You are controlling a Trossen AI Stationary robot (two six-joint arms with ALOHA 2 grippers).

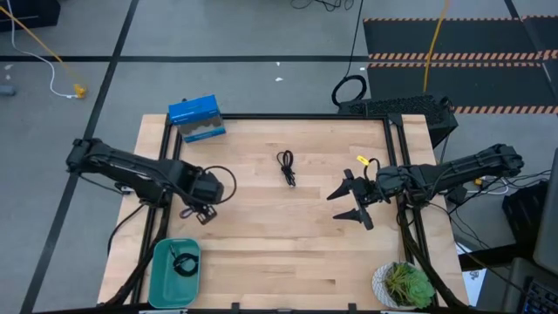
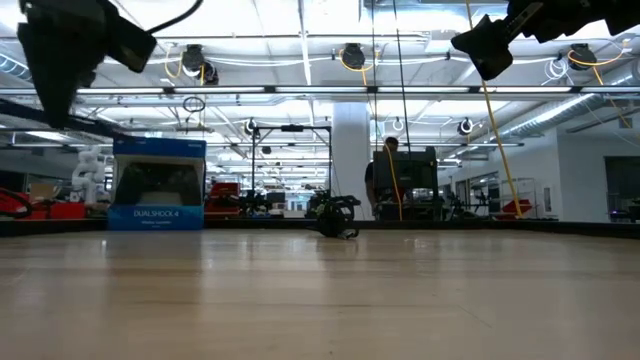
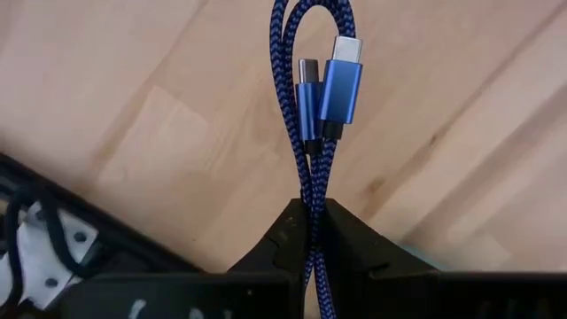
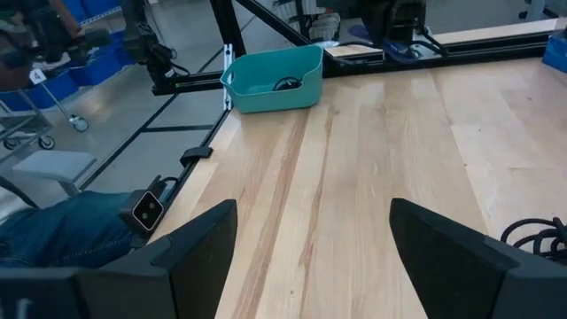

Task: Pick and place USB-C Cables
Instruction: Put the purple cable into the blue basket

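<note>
My left gripper [image 1: 202,212] hovers over the table's left side, beyond the teal bin [image 1: 159,277], and is shut on the blue-purple braided USB-C cable [image 3: 312,106]. A black cable bundle [image 1: 286,167] lies flat on the wood near the table's middle, also seen in the low view [image 2: 338,216]. Another black cable [image 1: 183,263] rests inside the bin. My right gripper [image 1: 353,201] is open and raised over the table's right part, right of the middle cable, holding nothing [image 4: 314,257]. My left gripper pinches the blue-purple cable between its two fingers [image 3: 279,239], gripping several strands of the folded bundle [image 3: 310,190] side by side. The bundle lies along the fingers. Its looped end [image 3: 310,13] and both plugs [image 3: 339,84] stick out past the fingertips, clear of the table.
A blue boxed game controller [image 1: 197,118] stands at the table's far left corner. A potted green plant [image 1: 406,283] sits at the near right corner. A black metal frame [image 1: 279,116] borders the table. Bare wood lies between the two arms.
</note>
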